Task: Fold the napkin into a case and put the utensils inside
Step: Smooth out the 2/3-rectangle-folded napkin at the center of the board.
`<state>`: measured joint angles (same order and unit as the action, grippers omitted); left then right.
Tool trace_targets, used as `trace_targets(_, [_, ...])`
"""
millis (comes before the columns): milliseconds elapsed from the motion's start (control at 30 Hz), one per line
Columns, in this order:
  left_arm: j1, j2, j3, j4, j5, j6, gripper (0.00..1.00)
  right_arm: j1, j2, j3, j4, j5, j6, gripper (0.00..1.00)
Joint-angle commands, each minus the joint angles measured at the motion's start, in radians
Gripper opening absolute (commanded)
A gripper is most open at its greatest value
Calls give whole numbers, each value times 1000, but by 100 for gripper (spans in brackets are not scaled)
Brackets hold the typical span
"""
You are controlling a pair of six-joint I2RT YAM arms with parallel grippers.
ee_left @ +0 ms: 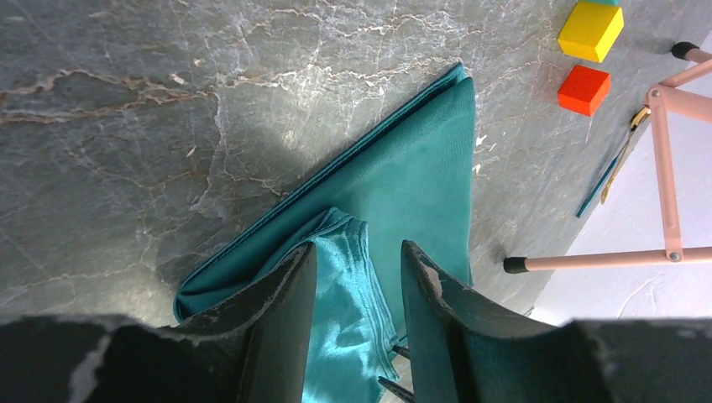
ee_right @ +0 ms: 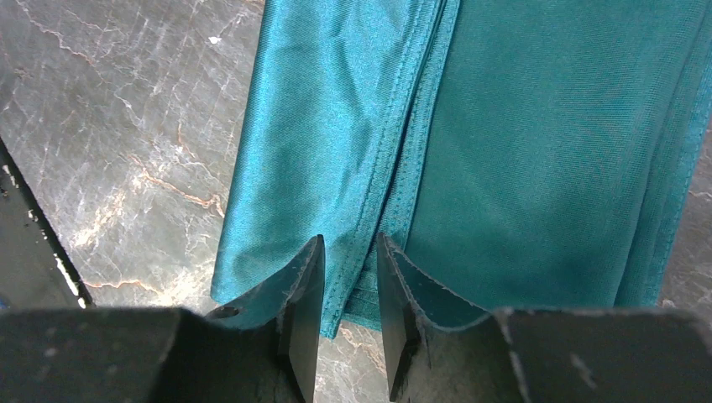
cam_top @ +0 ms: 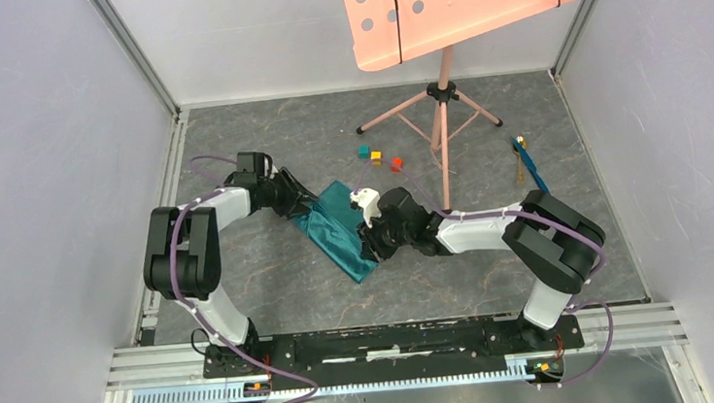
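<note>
Left gripper: the fingers stand partway apart over a raised, paler fold of cloth. The fold lies in the gap and does not look squeezed, so nothing appears to be held.

Right gripper: the fingers are set close, with a narrow gap between them. Two stitched hems run straight into that gap at the cloth's edge. Whether the hems are pinched or only straddled cannot be told.

Napkin: it lies flat on the table as a layered, slanted strip between the two grippers. One end tapers to a point in the left wrist view. The arms meet it from opposite ends, probably so that one end can be steadied while the other is turned over.

Case: not yet formed. The layers are stacked, but no pocket mouth is visible, so the folding step is judged to be in progress.

Utensils: a thin blue piece and a golden-bowled one lie together at the far right, well apart from the cloth and untouched. They are probably kept out of the way until the pocket exists.

Cubes: small coloured blocks lie near the napkin's far end, apart from it.

Pink stand: its tripod feet are planted behind the cloth. One leg reaches towards the utensils, which may hinder the later reach.

Table: a grey marbled surface.
</note>
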<state>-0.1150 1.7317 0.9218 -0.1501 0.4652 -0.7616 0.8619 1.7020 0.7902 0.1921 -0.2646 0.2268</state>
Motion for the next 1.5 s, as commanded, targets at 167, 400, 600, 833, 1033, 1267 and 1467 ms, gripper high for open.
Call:
trace_targets(167, [-2, 88, 61, 18, -104, -36, 49, 37, 32, -34, 88, 65, 61, 33])
trace_targets(400, [2, 94, 127, -60, -168, 34, 52, 113, 64, -29, 231, -5, 246, 33])
trace_targets(600, [2, 5, 233, -207, -174, 145, 63, 98, 27, 75, 168, -40, 213, 39])
trace_targets(833, [1, -110, 199, -246, -79, 127, 65, -55, -35, 102, -15, -52, 15, 57])
trace_targets(1033, [-1, -162, 86, -183, -35, 75, 58, -59, 4, 102, 55, -126, 44, 63])
trace_targets(1267, [-34, -78, 40, -73, -28, 14, 36, -60, 83, 126, 126, -140, 118, 45])
trace_targets(1467, [-40, 12, 71, -23, -61, -20, 41, -58, 88, 117, 134, -134, 122, 45])
